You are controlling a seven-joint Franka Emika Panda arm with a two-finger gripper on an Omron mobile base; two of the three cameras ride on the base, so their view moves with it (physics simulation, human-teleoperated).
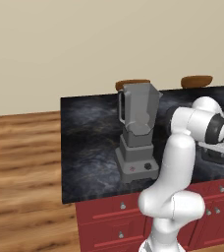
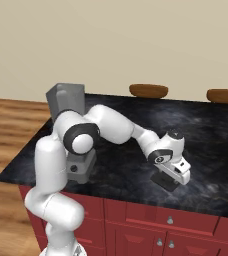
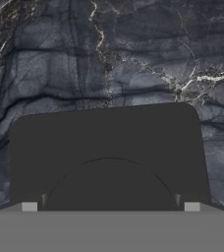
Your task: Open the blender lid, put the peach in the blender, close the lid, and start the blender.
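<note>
The grey blender [image 1: 138, 133] stands mid-counter with its jar open at the top; in the right base view its jar [image 2: 66, 102] shows behind my arm. My gripper [image 2: 170, 174] is low over the counter to the blender's right, shut on the blender lid [image 2: 166, 181], a flat dark square cap right at the counter surface. In the hand view the lid [image 3: 109, 142] spreads across the lower half, and its round centre sits between the fingertips of the gripper [image 3: 110, 206]. The lid [image 1: 215, 157] also shows as a dark patch under my wrist. The peach shows faintly through the blender jar.
The dark marble counter [image 2: 216, 140] tops red drawer cabinets [image 2: 136, 230]. Two brown stool tops [image 2: 148, 90] [image 2: 224, 95] rise behind its far edge. Wooden floor [image 1: 20, 162] lies to the left of the island.
</note>
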